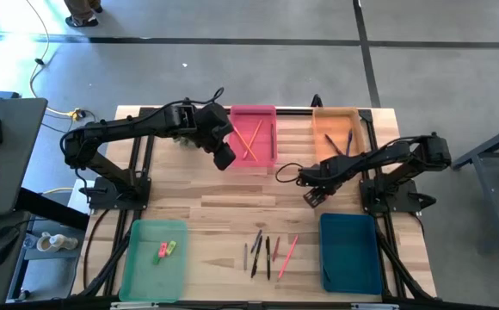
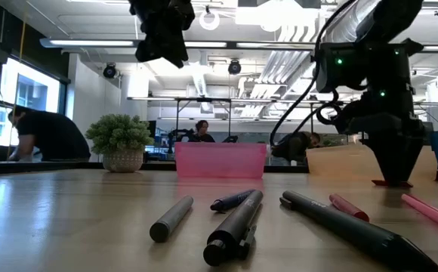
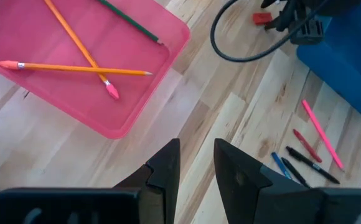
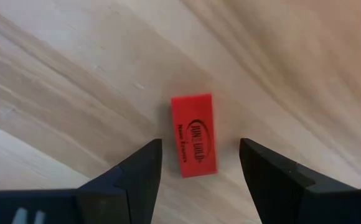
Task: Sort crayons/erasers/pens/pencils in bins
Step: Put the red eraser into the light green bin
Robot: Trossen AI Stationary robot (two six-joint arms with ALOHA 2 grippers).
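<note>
High view, from the left: the left gripper [image 1: 224, 158] hangs empty, fingers slightly apart, at the near left corner of the shallow pink plastic bin [image 1: 267, 112] by the bench's [image 1: 224, 211] far edge, which holds two orange pencils [image 3: 75, 67] and a dark green one. Near the front left corner, a light green bin [image 1: 142, 267] contains small erasers [image 1: 165, 250]. Rightward, the right gripper [image 4: 199, 163] is lowered with its fingers spread wide around a flat red rectangular eraser [image 4: 193, 135] lying on the wood.
</note>
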